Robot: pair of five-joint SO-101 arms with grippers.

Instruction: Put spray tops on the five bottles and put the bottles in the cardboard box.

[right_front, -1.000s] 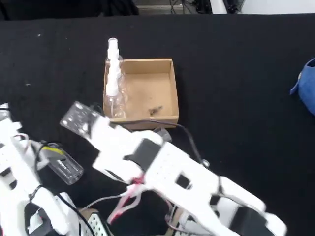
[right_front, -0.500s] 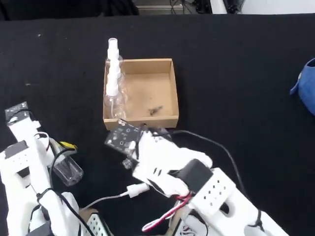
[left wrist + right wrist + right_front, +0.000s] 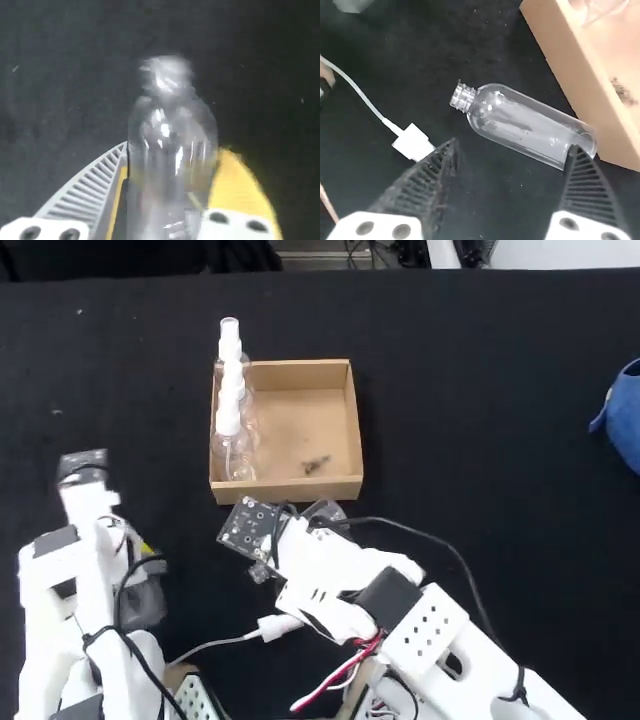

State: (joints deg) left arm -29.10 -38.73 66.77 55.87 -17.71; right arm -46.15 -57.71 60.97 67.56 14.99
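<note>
Left gripper (image 3: 172,150), down at eight o'clock, is closing around a clear bottle (image 3: 170,115); right gripper (image 3: 511,147), near six, hangs with jaws spread wide.

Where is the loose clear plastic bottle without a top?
Right wrist view: the bottle lies on the table beside the cardboard box, under the open right gripper.

White arms (image 3: 322,565) with black motor blocks (image 3: 388,596); dark ribbed fingers (image 3: 427,180) (a yellow finger (image 3: 235,185) on the left); red cables (image 3: 340,672).
</note>
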